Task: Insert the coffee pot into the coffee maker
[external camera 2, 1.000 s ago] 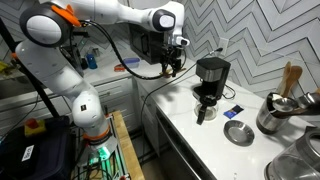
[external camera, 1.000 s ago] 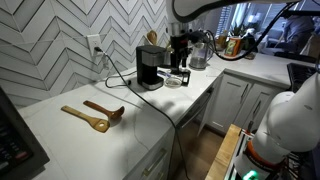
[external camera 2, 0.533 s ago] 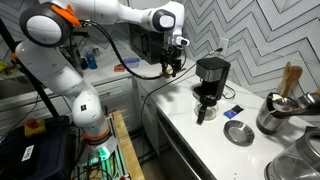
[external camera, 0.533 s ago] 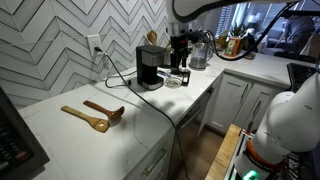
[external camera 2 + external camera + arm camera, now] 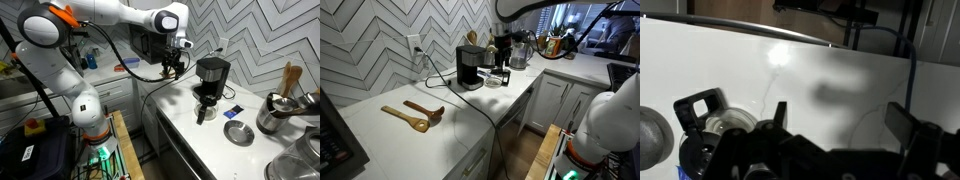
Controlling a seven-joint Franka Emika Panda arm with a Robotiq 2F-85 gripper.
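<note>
The black coffee maker point(image 5: 468, 66) point(image 5: 210, 78) stands on the white counter by the herringbone wall. The small glass coffee pot point(image 5: 493, 79) point(image 5: 205, 110) sits on the counter just in front of it, outside the recess. In the wrist view the coffee pot point(image 5: 725, 122) shows at the lower left, its black handle turned up. My gripper point(image 5: 500, 58) point(image 5: 175, 66) point(image 5: 840, 125) hangs above the counter beside the machine and pot. It is open with nothing between its fingers point(image 5: 902, 120).
A taller shiny jug point(image 5: 518, 55) stands behind the gripper. Wooden spoons point(image 5: 415, 115) lie further along the counter. The black power cord point(image 5: 470, 105) runs across it to the edge. A round metal lid point(image 5: 238, 132) and a steel pot with utensils point(image 5: 280, 112) sit past the machine.
The arm has shifted very slightly sideways above the counter. The jaws stay open and the coffee pot has not moved.
</note>
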